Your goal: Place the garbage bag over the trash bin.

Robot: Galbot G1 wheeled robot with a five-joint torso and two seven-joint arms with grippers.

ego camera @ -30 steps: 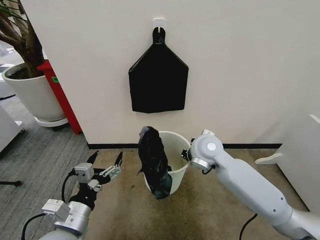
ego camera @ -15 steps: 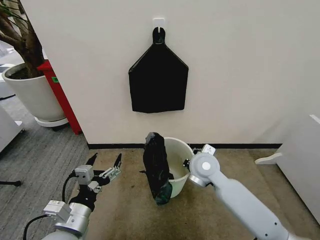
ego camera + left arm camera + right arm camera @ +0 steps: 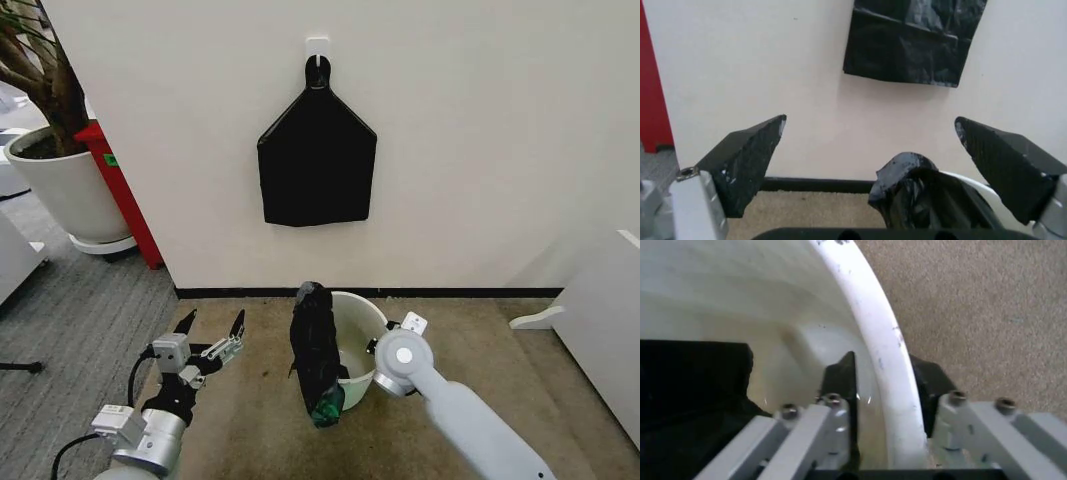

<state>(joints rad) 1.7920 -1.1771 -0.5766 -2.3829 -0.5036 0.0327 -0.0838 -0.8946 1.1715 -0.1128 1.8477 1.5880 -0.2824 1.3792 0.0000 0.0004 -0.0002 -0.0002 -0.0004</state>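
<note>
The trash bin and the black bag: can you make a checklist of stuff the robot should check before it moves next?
1. Right gripper opening around the rim of the small round cream-white plastic trash bin, one finger inside, one outside: ok.
2. Thin crinkly black plastic garbage bag spread over the bin's opening: not ok; it hangs bunched over the rim on the side nearer the left arm.
3. Left gripper open and free: ok; it hovers beside the bin, holding nothing.
4. Bin upright on the brown carpet: ok.
5. Bag's open mouth findable: cannot tell; the folds hide it.
6. Flat black bundle hanging on the wall hook, out of the way: ok.
</note>
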